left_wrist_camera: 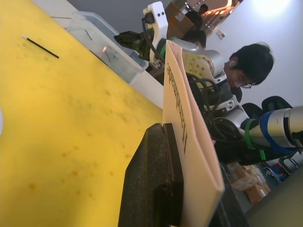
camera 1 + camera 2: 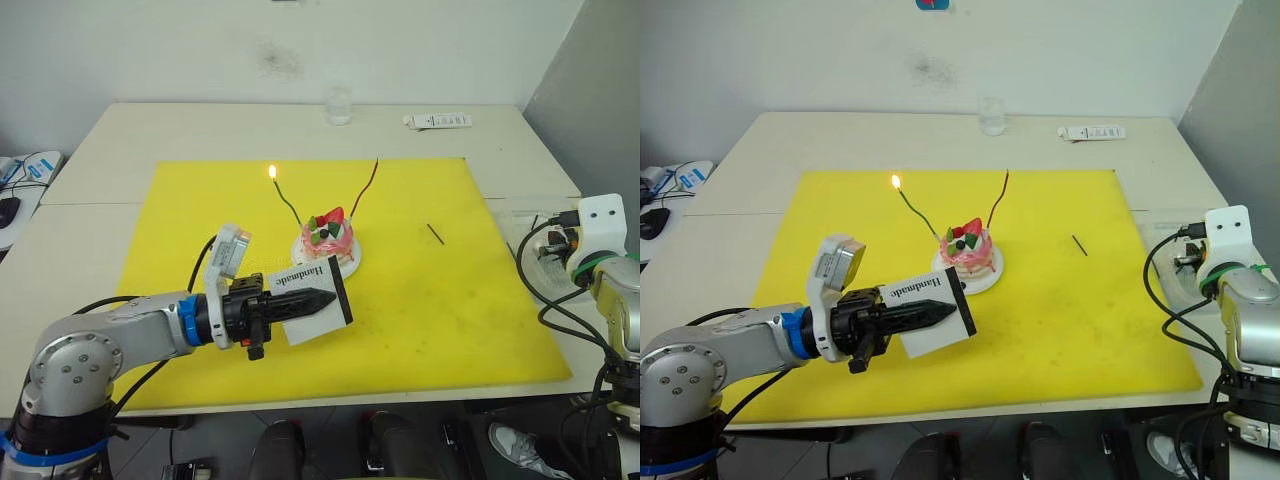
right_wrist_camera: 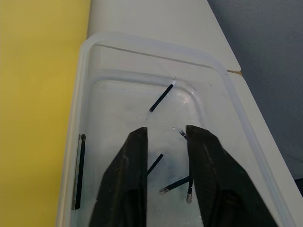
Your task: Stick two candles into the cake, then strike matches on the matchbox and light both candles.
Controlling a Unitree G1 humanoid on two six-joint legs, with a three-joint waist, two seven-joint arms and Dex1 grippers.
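Left gripper clamped on the matchbox, held above the yellow mat in front of the cake. Green candle lit, red candle unlit, both in cake. Right gripper fingers apart over matches in a clear tray.

white table, yellow mat, perhaps a glass

lit green candle flanking cake, yellow mat rightward open
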